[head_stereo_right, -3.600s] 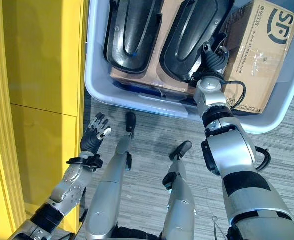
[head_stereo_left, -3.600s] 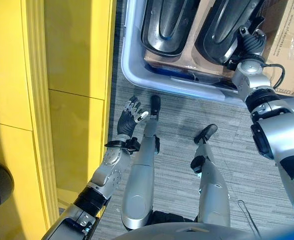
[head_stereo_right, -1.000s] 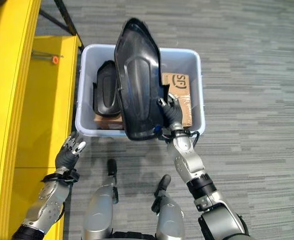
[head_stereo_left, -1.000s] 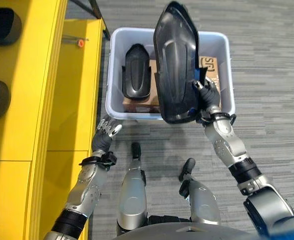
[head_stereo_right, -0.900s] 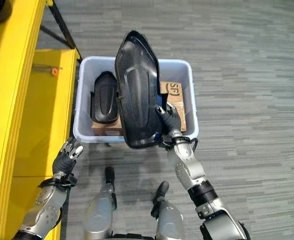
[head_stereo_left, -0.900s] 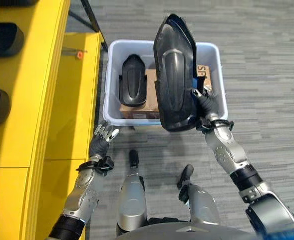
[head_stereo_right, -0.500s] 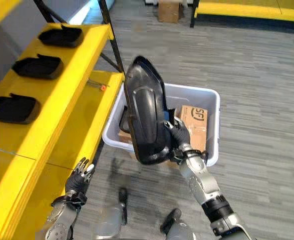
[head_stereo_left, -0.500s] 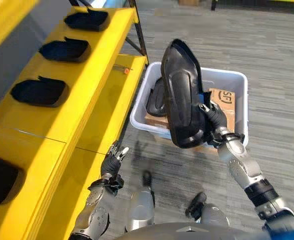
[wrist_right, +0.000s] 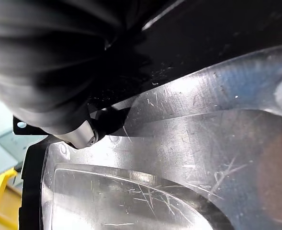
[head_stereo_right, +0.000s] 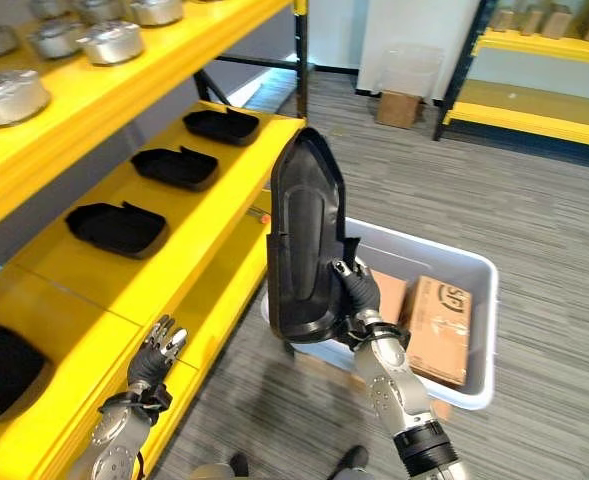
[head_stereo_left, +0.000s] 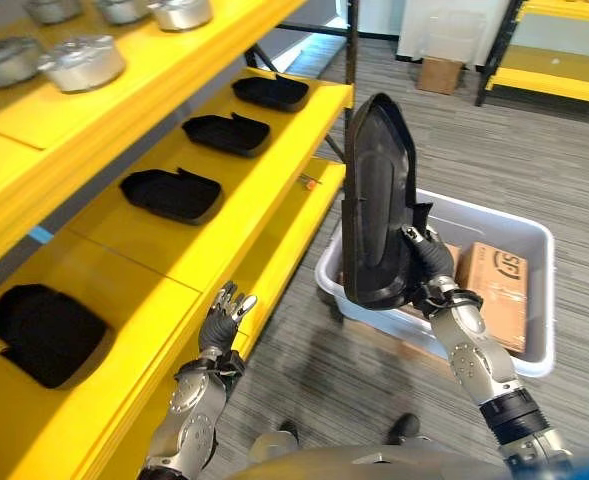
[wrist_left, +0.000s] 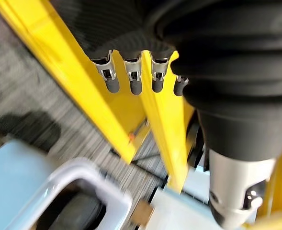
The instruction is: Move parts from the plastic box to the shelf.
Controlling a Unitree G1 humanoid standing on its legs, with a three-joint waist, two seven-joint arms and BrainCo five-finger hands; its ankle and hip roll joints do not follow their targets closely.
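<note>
We are gripping the black moulded part [head_stereo_left: 375, 205] by its lower edge, our right hand [head_stereo_left: 427, 262] clamped round it so it is standing upright above the hand. It is looking rigid, glossy and top-heavy, likely to swing. Our left hand [head_stereo_left: 224, 317] is hanging slack-fingered beside the yellow shelf [head_stereo_left: 214, 245]; beyond our right hand, the plastic box [head_stereo_left: 534, 349] is resting.

light: bright, even, from above | glare: scratched part [wrist_right: 179, 158], right wrist view | blur: left wrist view, motion-smeared floor [wrist_left: 30, 96]
</note>
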